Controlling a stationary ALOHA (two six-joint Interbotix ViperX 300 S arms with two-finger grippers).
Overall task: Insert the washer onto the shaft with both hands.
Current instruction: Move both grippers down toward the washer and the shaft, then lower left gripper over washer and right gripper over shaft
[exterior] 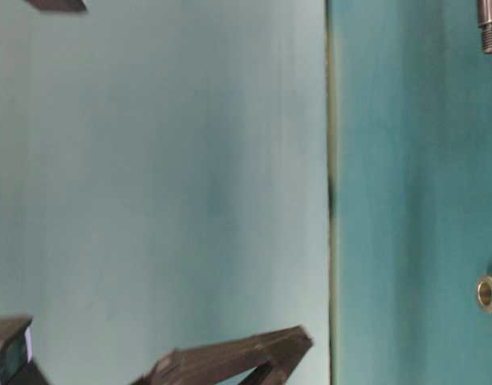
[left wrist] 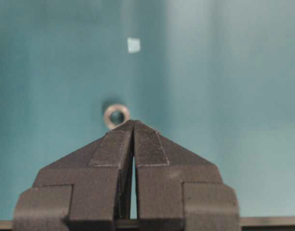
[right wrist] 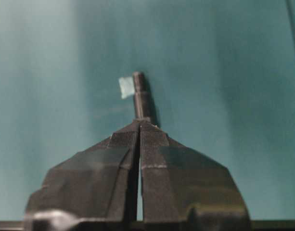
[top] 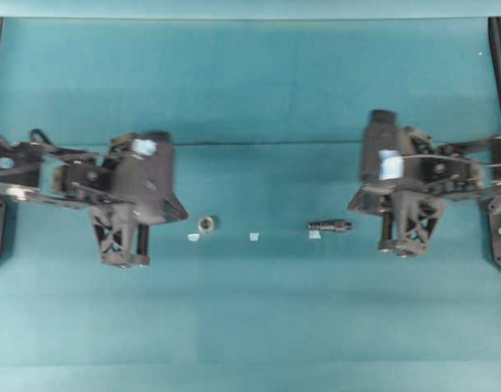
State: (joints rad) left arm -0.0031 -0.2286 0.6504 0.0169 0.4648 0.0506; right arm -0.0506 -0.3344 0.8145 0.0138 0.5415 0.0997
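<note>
The washer (top: 206, 222), a small grey-tan ring, lies flat on the teal table left of centre. The shaft (top: 330, 225), a short dark rod, lies on its side right of centre. My left gripper (top: 123, 258) is shut and empty, left of the washer. In the left wrist view its tips (left wrist: 133, 123) sit just short of the washer (left wrist: 116, 116). My right gripper (top: 401, 247) is shut and empty, right of the shaft. In the right wrist view its tips (right wrist: 139, 123) sit in front of the near end of the shaft (right wrist: 141, 98), which they partly hide.
Three pale-blue tape scraps lie on the table: one by the washer (top: 194, 238), one midway (top: 254, 237), one by the shaft (top: 315, 235). The table-level view shows the washer (exterior: 489, 293) and a shaft end (exterior: 489, 24) at its right edge.
</note>
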